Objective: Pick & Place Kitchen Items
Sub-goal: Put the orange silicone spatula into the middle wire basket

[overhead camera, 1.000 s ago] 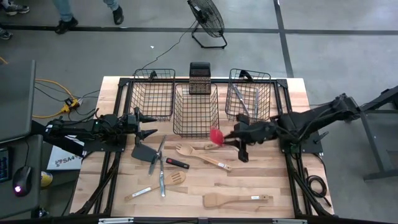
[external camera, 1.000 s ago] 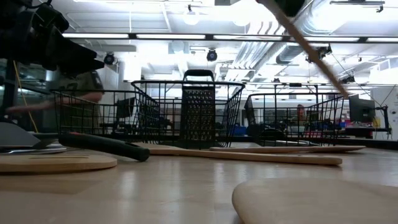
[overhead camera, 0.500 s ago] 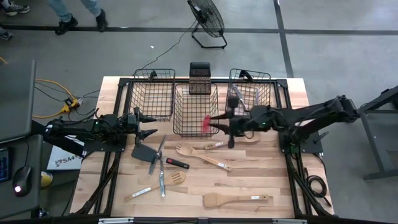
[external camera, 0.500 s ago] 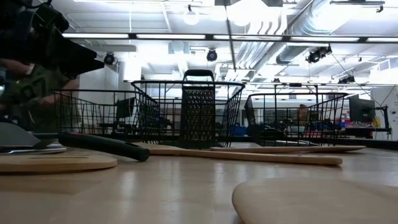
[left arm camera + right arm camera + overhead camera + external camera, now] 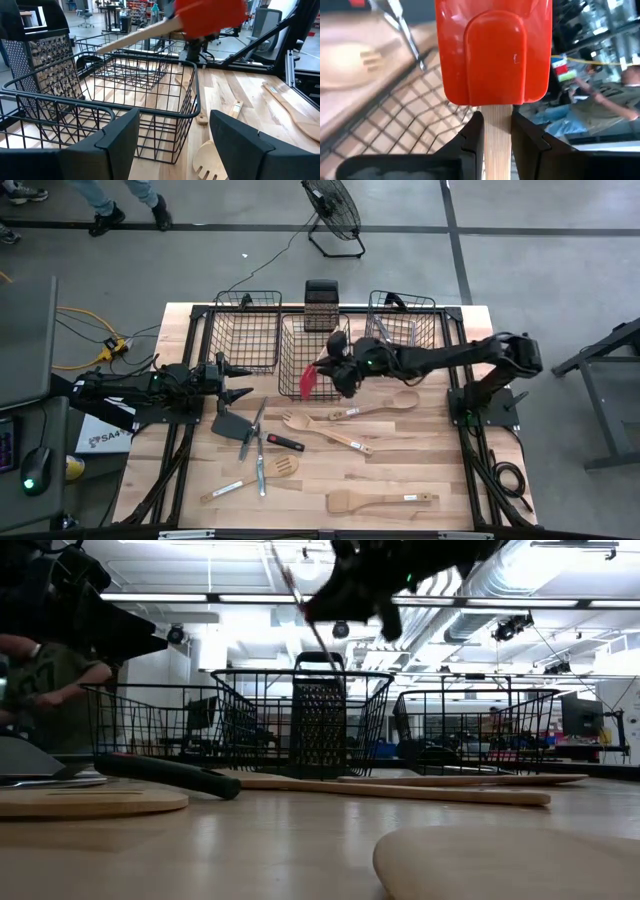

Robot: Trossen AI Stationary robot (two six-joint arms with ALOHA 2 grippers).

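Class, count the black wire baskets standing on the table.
3, in a row along the far edge: left basket, middle basket, right basket. None looks hidden.

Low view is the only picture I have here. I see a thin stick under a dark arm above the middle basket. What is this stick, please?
Observer: It is the wooden handle of a red spatula, held by the right tool.
Operator: Is its head over the middle basket?
Observer: Yes, the high view shows the red head above the middle basket, a little left of its centre.
Operator: And the left tool?
Observer: The left tool waits open at the table's left side, holding nothing.
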